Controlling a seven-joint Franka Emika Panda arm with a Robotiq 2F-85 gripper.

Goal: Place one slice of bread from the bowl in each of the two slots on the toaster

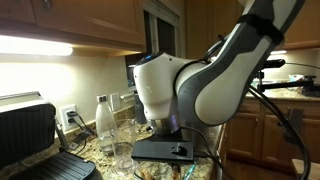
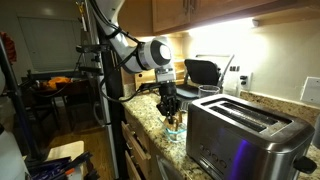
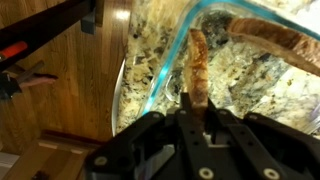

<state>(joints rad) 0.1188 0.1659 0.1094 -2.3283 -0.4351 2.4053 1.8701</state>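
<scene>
Because the slice of bread (image 3: 198, 62) stood on edge near the rim of the glass bowl (image 3: 172, 55), the gripper (image 3: 196, 104) had its jaws shut on the upper crust from above, a hold I judged would keep it upright for a slot. Another slice (image 3: 275, 38) lay at two o'clock. In an exterior view the toaster (image 2: 250, 140) stood at four o'clock of the gripper, its two slots (image 2: 255, 115) apparently empty; the black grill press (image 2: 205, 72) sat at one o'clock, off that path, I reckoned
</scene>
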